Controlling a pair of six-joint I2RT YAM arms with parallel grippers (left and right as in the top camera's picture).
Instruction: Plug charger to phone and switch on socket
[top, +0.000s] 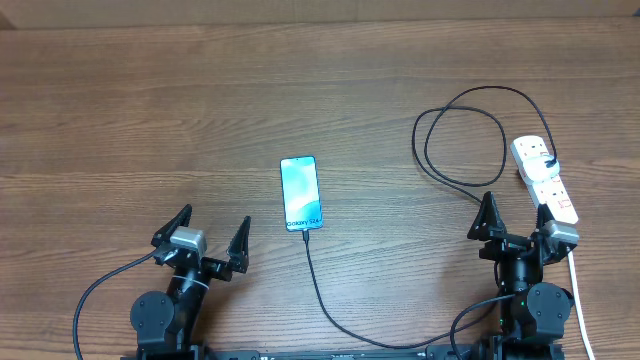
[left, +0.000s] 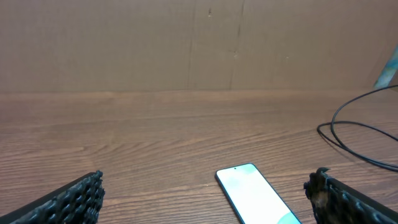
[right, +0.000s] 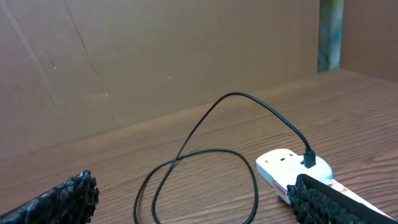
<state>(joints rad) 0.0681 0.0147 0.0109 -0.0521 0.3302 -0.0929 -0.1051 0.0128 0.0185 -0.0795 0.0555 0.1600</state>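
The phone (top: 300, 193) lies flat mid-table with its light-blue screen up; it also shows in the left wrist view (left: 255, 194). The black charger cable (top: 318, 285) meets the phone's near end, runs toward the front edge, then loops at the right (top: 432, 150). Its black plug (top: 549, 160) sits in the white socket (top: 545, 180), also seen in the right wrist view (right: 283, 167). My left gripper (top: 210, 235) (left: 205, 205) is open and empty, left of the phone. My right gripper (top: 520, 225) (right: 199, 202) is open and empty, just in front of the socket.
The socket's thick white cord (top: 578, 300) runs toward the front edge beside my right arm. A brown cardboard wall (left: 186, 43) stands behind the table. The cable loop (right: 205, 155) lies on the table beyond my right gripper.
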